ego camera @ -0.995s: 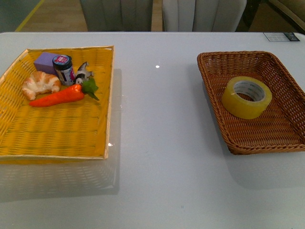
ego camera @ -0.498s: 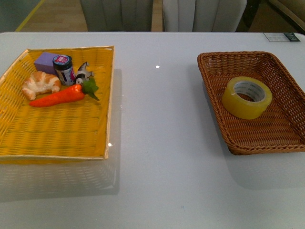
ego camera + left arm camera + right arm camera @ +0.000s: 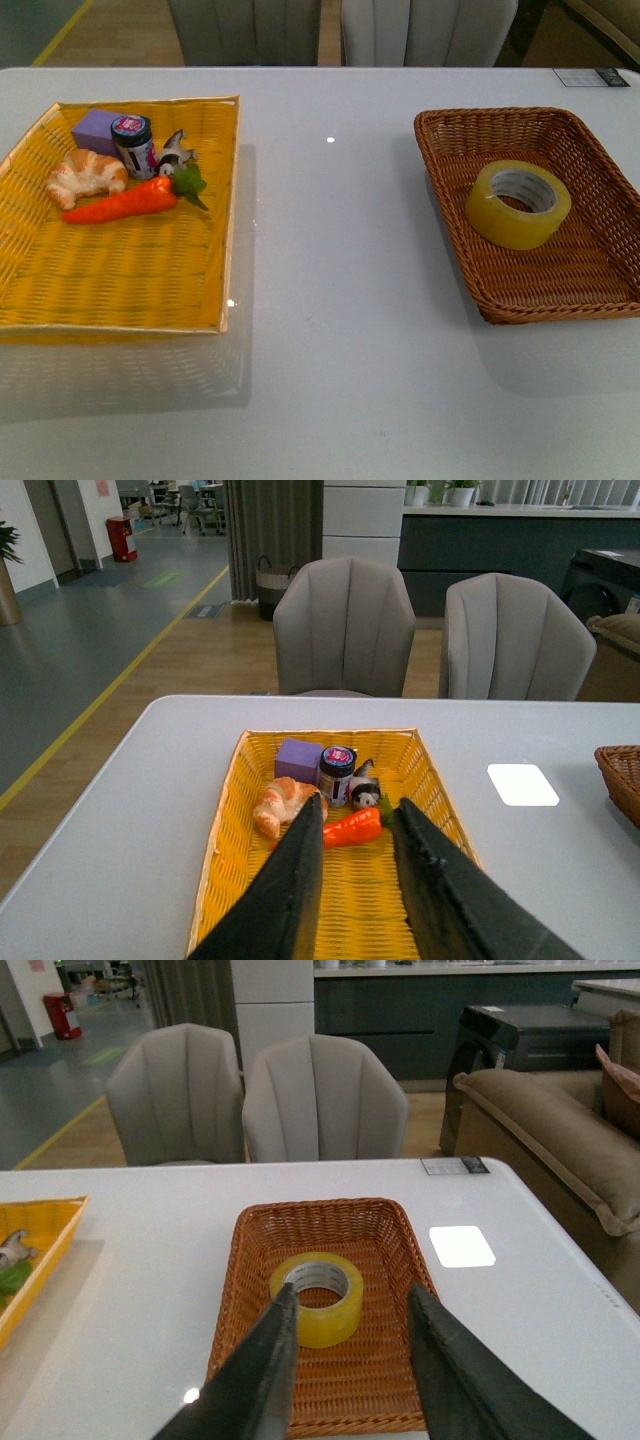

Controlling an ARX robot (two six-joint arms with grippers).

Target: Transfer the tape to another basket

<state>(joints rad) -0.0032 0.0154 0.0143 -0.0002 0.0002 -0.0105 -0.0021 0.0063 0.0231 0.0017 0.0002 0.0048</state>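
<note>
The tape [image 3: 517,203], a yellowish roll with a white core, lies flat in the dark brown wicker basket [image 3: 448,128] on the right of the white table. The right wrist view shows the tape [image 3: 317,1298] in that basket [image 3: 255,1260]. My right gripper [image 3: 349,1293] is open, held back and above the basket, with the roll seen just beyond its left finger. My left gripper [image 3: 358,806] is open, held back short of the yellow basket [image 3: 223,825] and higher than it. Neither gripper shows in the front view.
The flat yellow basket [image 3: 225,210] on the left holds a croissant [image 3: 85,174], a toy carrot [image 3: 125,201], a purple block [image 3: 97,130], a small jar [image 3: 133,145] and a small figurine [image 3: 174,152]. Grey chairs [image 3: 345,625] stand behind the table. A card [image 3: 590,76] lies at the far right corner.
</note>
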